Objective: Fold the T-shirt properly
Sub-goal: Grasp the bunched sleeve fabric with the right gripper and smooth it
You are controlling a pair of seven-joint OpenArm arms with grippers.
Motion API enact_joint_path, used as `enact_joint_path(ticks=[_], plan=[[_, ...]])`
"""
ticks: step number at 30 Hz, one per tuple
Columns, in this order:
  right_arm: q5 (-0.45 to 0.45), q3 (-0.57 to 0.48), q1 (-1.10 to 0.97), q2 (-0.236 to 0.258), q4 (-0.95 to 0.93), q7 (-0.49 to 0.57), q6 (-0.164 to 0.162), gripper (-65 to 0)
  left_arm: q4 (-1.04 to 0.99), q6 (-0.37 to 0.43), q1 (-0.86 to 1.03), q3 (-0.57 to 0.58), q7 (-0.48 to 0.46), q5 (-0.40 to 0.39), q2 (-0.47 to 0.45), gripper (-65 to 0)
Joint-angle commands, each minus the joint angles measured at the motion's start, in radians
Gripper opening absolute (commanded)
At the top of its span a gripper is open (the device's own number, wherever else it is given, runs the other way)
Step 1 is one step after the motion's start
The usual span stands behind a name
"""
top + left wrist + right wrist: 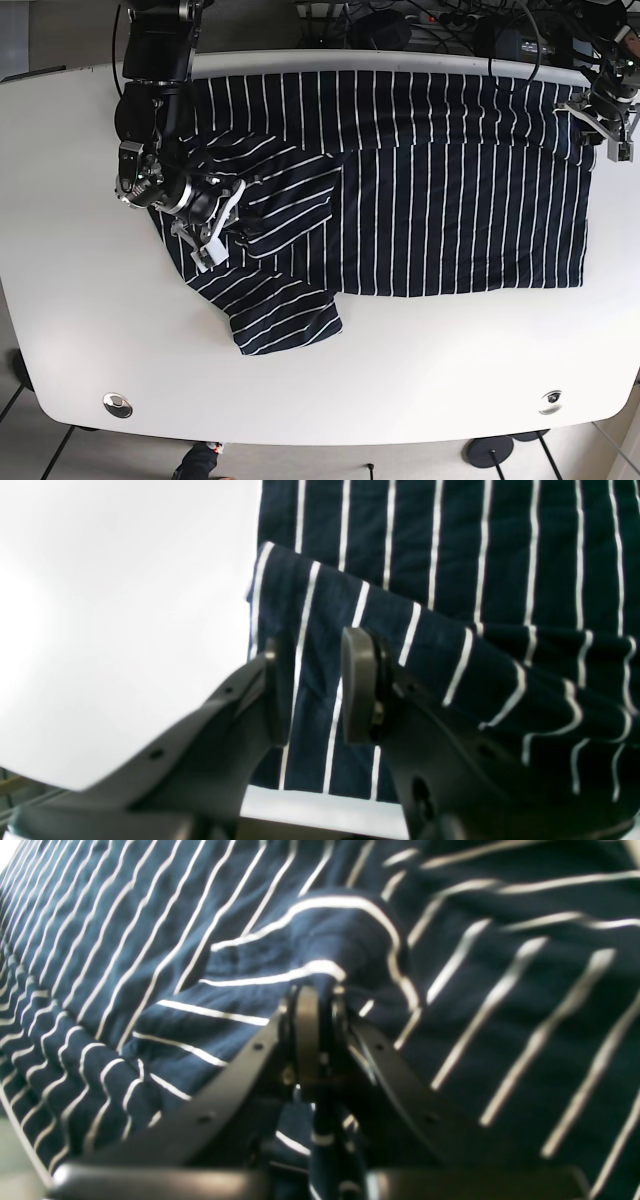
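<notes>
Two arms at opposite ends of a half-folded striped shirt

The navy T-shirt with thin white stripes (400, 190) lies spread across the white table (420, 370), its collar end bunched and doubled over towards the base view's left, one sleeve (285, 325) sticking out near the table's front. The right tool (320, 1005) is pinched tight on a ridge of that bunched cloth, about to let go of it. The left tool (312, 690) sits at the hem corner (272, 580) on the far side, jaws narrowly parted and empty above the cloth. No label, brand or writing is legible anywhere.
</notes>
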Motion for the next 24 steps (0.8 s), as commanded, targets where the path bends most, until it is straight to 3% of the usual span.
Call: enact_joint_path(ticks=[1, 3, 5, 10, 13, 15, 20, 24], plan=[[0.020, -0.001, 0.028, 0.001, 0.018, 0.048, 0.006, -62.9, -0.028, 0.002, 0.000, -0.007, -0.022, -0.008, -0.022, -51.1], [0.020, 0.005, 0.031, 0.003, 0.016, 0.054, 0.006, -62.8, -0.053, 0.002, 0.000, -0.007, -0.022, -0.008, -0.023, -51.1], [0.020, 0.005, 0.037, 0.014, 0.016, 0.054, 0.006, -56.9, -0.062, 0.002, 0.000, -0.007, -0.022, -0.008, -0.023, -51.1], [0.020, 0.007, 0.043, 0.018, 0.023, 0.051, 0.006, -28.5, -0.058, 0.002, 0.000, -0.007, -0.022, -0.008, -0.023, -51.1], [0.020, 0.065, 0.045, 0.038, 0.024, 0.051, 0.006, -15.9, -0.054, 0.002, 0.000, -0.007, -0.022, -0.013, -0.023, -51.1], [0.016, 0.117, 0.068, 0.046, 0.020, 0.053, 0.006, -13.8, -0.054, 0.002, -0.002, -0.010, -0.022, -0.014, -0.025, -51.1], [-0.196, 0.142, 0.186, 0.070, -0.109, 0.073, 0.006, -14.0, -0.054, 0.002, -0.003, -0.007, -0.022, -0.014, -0.025, -51.1], [-0.385, 0.143, 0.306, 0.069, -0.332, 0.242, 0.006, -14.0, -0.056, 0.002, -0.034, -0.007, -0.019, -0.009, -0.025, -51.1]])
